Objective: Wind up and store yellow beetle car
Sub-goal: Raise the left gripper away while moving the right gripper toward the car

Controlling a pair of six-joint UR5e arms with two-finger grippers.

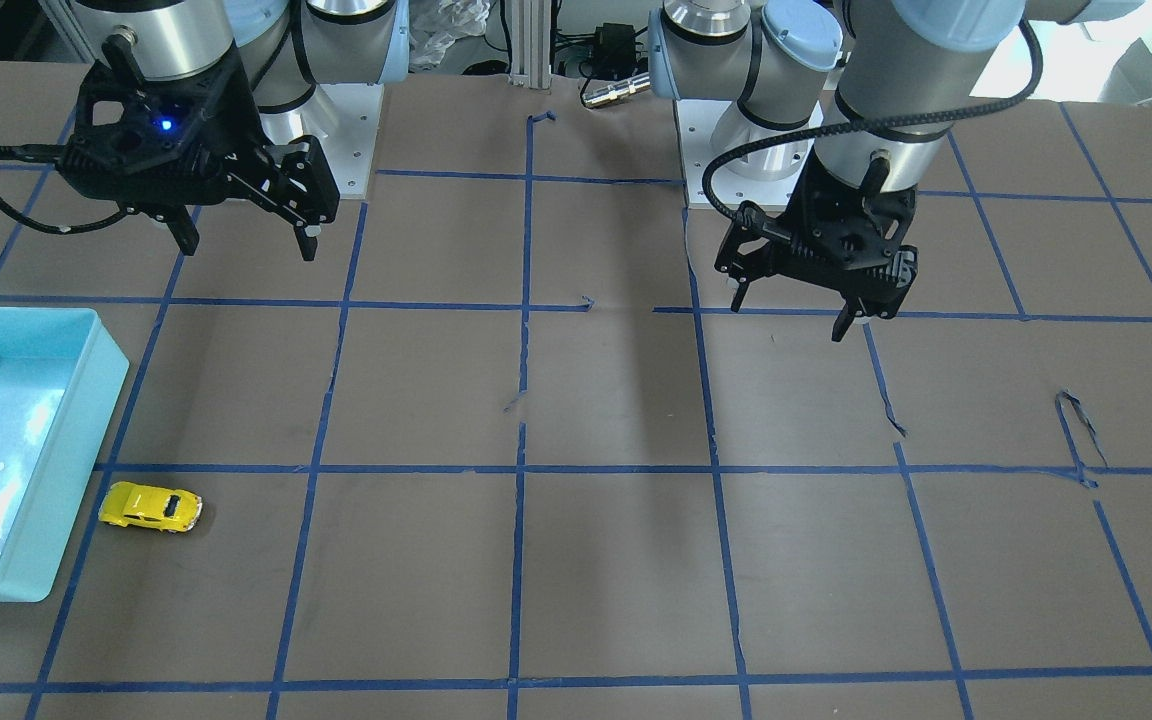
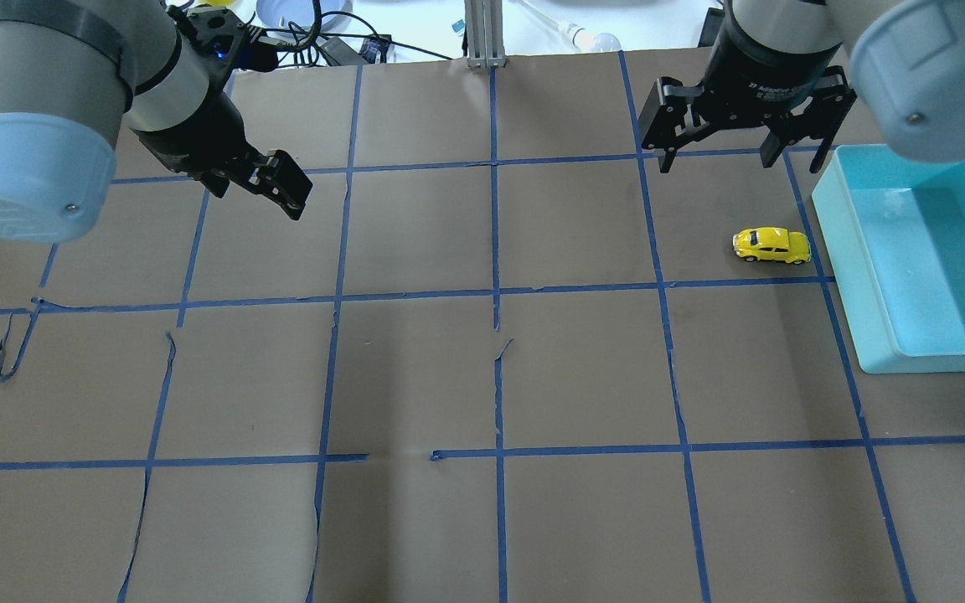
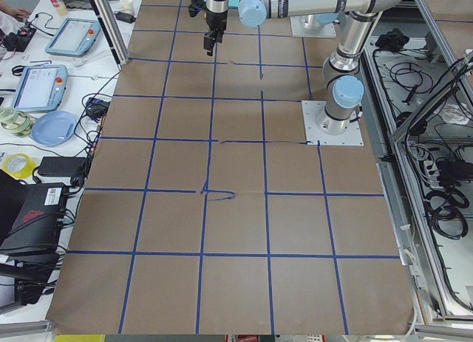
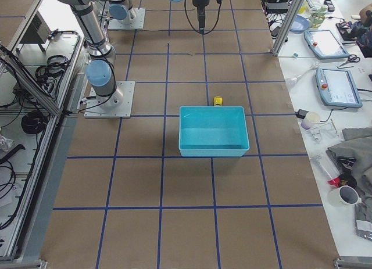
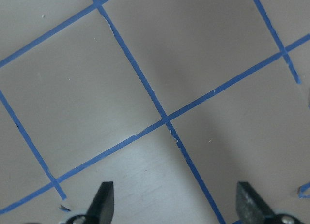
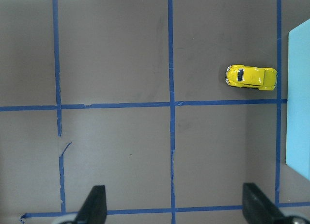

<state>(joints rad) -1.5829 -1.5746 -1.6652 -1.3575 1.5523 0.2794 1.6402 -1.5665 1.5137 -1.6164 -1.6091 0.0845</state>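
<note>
The yellow beetle car stands on its wheels on the brown table, just beside the light blue bin. It also shows in the front view, the right side view and the right wrist view. My right gripper hangs open and empty above the table, a short way from the car; its fingers frame the bottom of the right wrist view. My left gripper is open and empty over the table's other half, far from the car.
The bin is open-topped and looks empty. Blue tape lines mark a grid on the table, with some loose, torn strips. Tablets, cables and cups lie on side benches beyond the table.
</note>
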